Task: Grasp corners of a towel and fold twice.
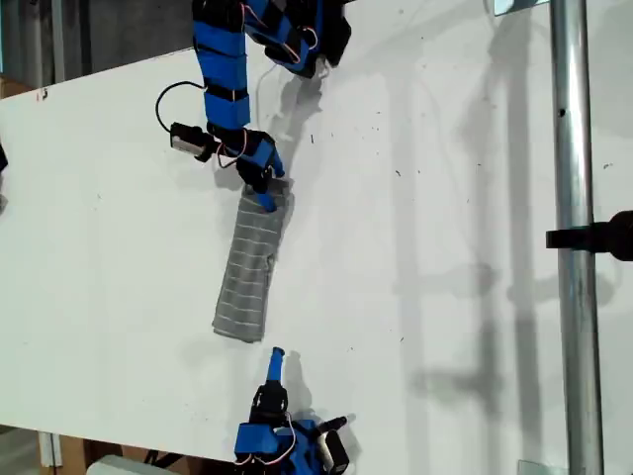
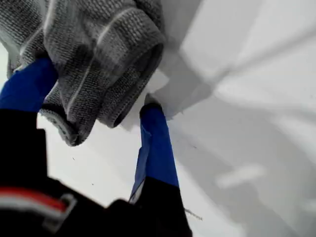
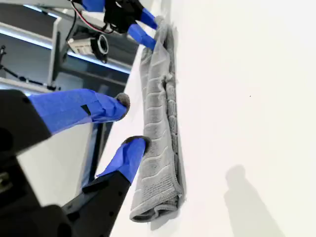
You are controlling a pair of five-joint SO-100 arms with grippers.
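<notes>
The towel (image 1: 252, 265), grey with thin white stripes, lies folded into a long narrow strip on the white table (image 1: 445, 247). In the exterior view, my first gripper (image 1: 265, 193) reaches down from the upper arm onto the strip's far end. In the first wrist view that gripper (image 2: 94, 89) is open, its blue fingers (image 2: 155, 148) astride the bunched towel end (image 2: 103, 54). My second gripper (image 1: 277, 354) sits by the strip's near end at the exterior view's bottom. It is partly shut with nothing between its fingers, just short of the folded towel (image 3: 158, 148).
A metal pole (image 1: 574, 237) with a black clamp stands at the exterior view's right. A small black camera (image 1: 188, 139) with a looped cable hangs on the upper arm. The table's front edge runs close behind the lower arm's base (image 1: 287, 445).
</notes>
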